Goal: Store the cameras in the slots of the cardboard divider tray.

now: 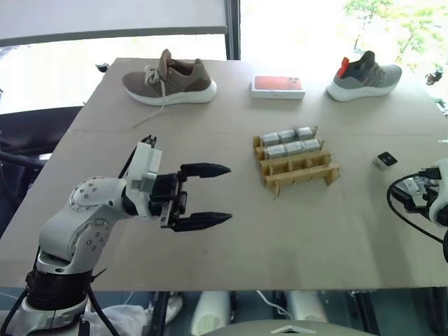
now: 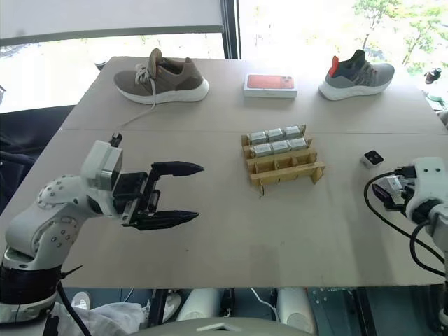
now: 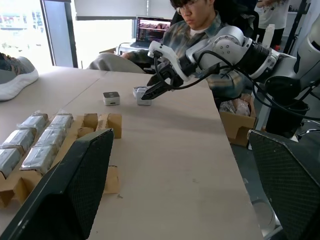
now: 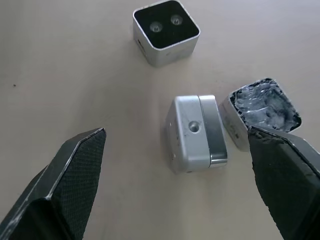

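The cardboard divider tray lies mid-table, right of centre. Several wrapped silver cameras fill its two far rows. My left gripper hovers open and level to the tray's left, pointing at it, with nothing between its fingers. At the right edge of the table lie three loose cameras: a black-faced one, a plain silver one and a wrapped one. My right gripper hangs open just above them, its fingers either side of the silver camera and apart from it.
A brown shoe, a flat white box with a red top and a grey shoe line the far edge. A seated person with a laptop is beyond the table's right side.
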